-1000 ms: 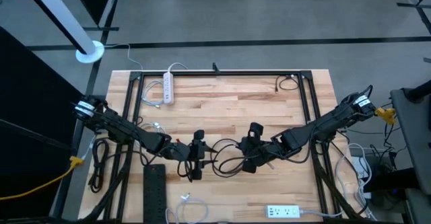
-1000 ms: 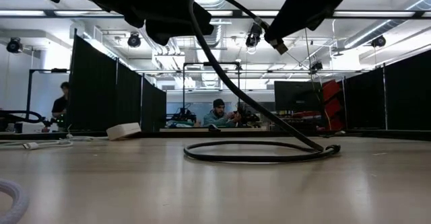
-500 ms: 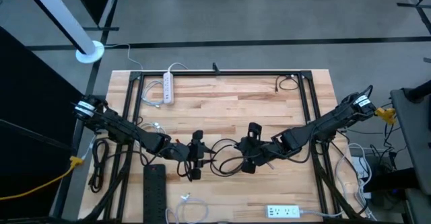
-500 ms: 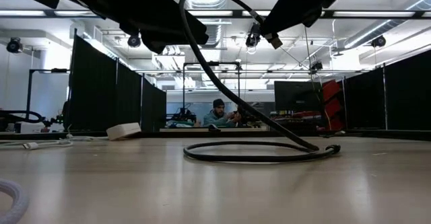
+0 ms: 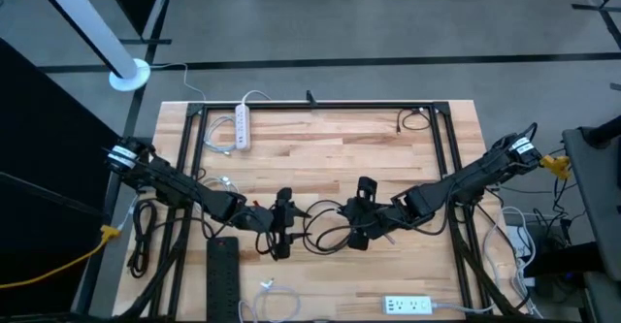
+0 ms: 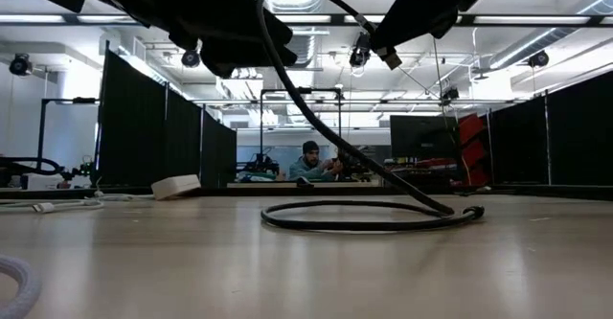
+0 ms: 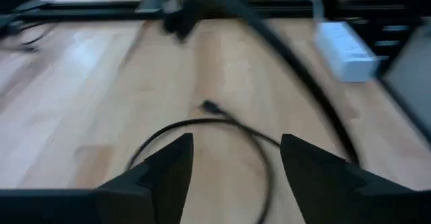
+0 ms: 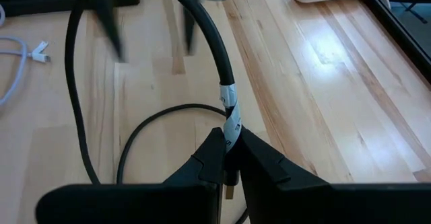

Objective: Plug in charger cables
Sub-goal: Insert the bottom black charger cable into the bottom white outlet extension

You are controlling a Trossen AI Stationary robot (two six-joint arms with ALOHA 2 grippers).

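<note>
Gripping black cable (image 8: pixel 214 44), right gripper (image 8: pixel 229 158) raised; left gripper (image 7: pixel 232 158) spread.

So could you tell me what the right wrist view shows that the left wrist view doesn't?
Only the right wrist view shows the right gripper shut on the black cable at its white tape band, plus a white cable end. Only the left wrist view shows a small plug end on the wood. Both show the cable's loop on the table.
</note>
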